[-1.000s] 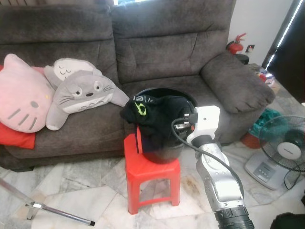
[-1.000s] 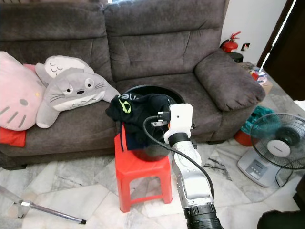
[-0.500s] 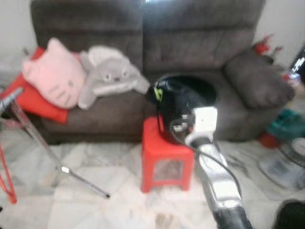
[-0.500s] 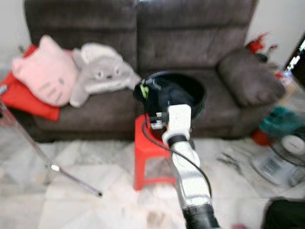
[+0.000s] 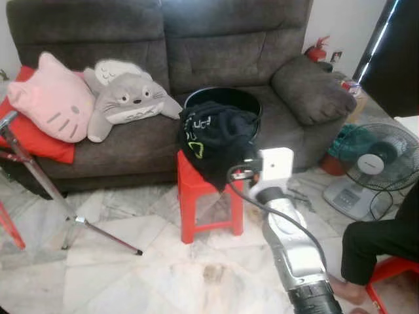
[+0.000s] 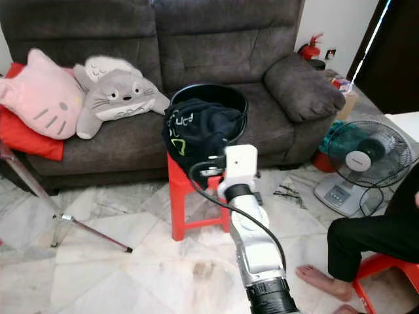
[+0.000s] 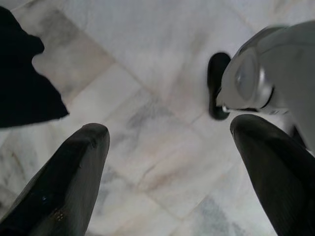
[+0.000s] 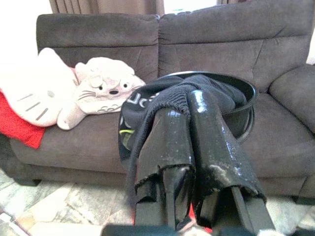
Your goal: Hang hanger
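A black garment (image 5: 213, 134) with green and white print spills out of a black basin (image 5: 226, 98) that stands on a red stool (image 5: 196, 196). My right arm (image 5: 288, 235) reaches toward the stool's front. In the right wrist view my right gripper (image 8: 186, 101) is shut on a fold of the black garment (image 8: 162, 98), which drapes over the left finger's tip only. My left gripper (image 7: 167, 128) hangs open above the marble floor, nothing between its fingers (image 7: 74, 172).
A grey sofa (image 5: 229, 46) with a pink cushion (image 5: 49, 98) and a grey plush (image 5: 127, 101) stands behind the stool. A metal stand leg (image 5: 39, 176) slants across the floor at left. A fan (image 5: 373, 160) and a seated person's leg (image 5: 376, 239) are at right.
The camera has drawn back and tilted, so more floor, the stand leg and a person's leg now show. The garment hangs farther out of the basin over the stool's front.
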`<state>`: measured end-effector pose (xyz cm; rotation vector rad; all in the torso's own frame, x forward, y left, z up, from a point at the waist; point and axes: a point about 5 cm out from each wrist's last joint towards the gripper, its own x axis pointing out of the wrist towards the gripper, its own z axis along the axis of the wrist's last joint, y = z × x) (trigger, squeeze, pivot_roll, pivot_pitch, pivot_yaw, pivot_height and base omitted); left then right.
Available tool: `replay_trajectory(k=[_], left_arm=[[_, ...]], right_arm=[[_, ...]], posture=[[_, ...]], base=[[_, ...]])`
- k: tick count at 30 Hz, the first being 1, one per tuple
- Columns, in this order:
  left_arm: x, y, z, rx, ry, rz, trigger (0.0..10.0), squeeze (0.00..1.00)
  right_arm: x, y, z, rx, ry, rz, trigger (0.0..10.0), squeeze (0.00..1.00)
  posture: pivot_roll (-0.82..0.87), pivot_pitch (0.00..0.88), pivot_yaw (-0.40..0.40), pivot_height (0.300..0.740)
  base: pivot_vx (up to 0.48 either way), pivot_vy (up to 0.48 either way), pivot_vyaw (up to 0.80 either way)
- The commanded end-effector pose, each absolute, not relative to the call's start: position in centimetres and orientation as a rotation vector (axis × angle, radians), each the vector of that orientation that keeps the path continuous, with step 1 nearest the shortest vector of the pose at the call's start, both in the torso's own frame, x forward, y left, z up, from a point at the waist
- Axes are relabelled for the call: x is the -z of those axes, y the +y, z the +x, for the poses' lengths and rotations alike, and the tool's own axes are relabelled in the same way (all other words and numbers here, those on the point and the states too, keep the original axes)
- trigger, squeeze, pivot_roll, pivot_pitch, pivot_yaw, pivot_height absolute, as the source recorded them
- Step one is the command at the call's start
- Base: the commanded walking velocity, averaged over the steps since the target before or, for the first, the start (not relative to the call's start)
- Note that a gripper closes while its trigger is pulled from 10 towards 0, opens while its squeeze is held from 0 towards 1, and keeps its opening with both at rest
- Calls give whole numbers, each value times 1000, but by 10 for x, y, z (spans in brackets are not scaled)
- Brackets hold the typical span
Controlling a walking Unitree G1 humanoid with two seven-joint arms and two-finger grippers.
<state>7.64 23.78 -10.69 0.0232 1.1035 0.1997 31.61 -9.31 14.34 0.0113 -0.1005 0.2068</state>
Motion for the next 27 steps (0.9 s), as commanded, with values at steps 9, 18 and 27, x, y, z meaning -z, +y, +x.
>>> replay_trajectory(k=[9,18,27], left_arm=[[108,236,71,-184,1123,29,10000,0],[108,236,71,-184,1123,29,10000,0],[108,236,71,-184,1123,29,10000,0]], right_arm=[[-149,-99,317,-191,-126,6,10000,0],[-149,-99,317,-191,-126,6,10000,0],[-149,-99,317,-191,-126,6,10000,0]], posture=[[-127,0,50,732],[-127,0,50,732],[-127,0,50,732]], base=[[-330,0,0],[-330,0,0],[-330,0,0]])
